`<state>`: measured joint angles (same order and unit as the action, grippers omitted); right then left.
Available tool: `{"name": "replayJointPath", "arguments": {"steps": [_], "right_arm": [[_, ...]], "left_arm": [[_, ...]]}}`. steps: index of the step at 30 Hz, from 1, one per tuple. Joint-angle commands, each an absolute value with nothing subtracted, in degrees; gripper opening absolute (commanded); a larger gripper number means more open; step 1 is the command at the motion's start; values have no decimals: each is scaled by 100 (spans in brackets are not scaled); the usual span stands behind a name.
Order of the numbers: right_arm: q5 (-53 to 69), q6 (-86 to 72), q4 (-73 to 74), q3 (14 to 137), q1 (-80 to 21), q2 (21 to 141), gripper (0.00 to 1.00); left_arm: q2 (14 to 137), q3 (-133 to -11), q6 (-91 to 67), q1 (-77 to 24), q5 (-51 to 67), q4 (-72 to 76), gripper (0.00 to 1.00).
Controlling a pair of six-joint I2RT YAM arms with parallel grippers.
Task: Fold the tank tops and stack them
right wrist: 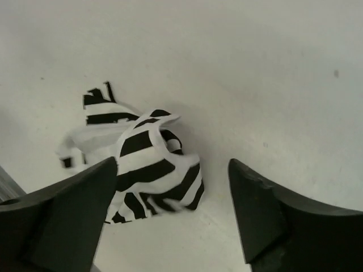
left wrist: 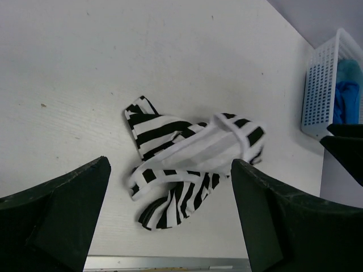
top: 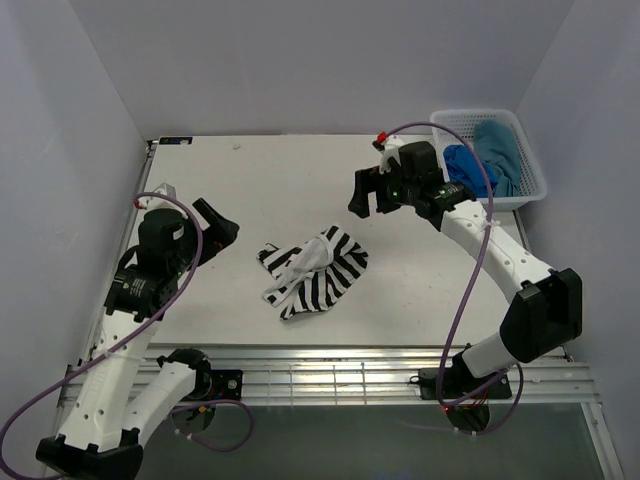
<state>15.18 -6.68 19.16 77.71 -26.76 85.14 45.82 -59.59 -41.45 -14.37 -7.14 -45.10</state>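
Out in the middle of the table (top: 250, 180), the striped tank top (top: 313, 272) is just a crumpled bundle, with white inner fabric flopped over the black-and-white stripes. Its long axis runs diagonally, near-left to far-right. The left gripper (top: 222, 222) and right gripper (top: 371, 203) hover on either side of it, fingers spread wide and holding nothing.

Soft cloth on a matt white table.
The striped tank top (top: 313, 271) at frame centre is soft, crumpled cloth with white binding, and the table (top: 250, 180) beneath looks matt and faintly scuffed. At upper right, a white perforated plastic basket (top: 530, 182) holds the soft royal blue top (top: 462, 166) and teal top (top: 497, 146). The left end effector (top: 225, 222) and right end effector (top: 369, 208) are matt black plastic.
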Motion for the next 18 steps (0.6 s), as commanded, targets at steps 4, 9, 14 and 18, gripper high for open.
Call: {"name": "replayJointPath", "arguments": {"steps": [4, 9, 14, 18], "right_arm": [[158, -1590, 2321, 6533, -2794, 7518, 90], [158, -2091, 2171, 5354, -3303, 6567, 90], [219, -2653, 2197, 4299, -3743, 5793, 90], [255, -3023, 2040, 3964, -4595, 5651, 90]], "left_arm": [[4439, -4995, -4526, -1433, 622, -4606, 98], [4464, -4229, -4824, -1441, 914, -4387, 98], [4754, -3552, -4896, -1520, 1212, -4008, 98], [4869, -3086, -4948, -1775, 1485, -3253, 98]]}}
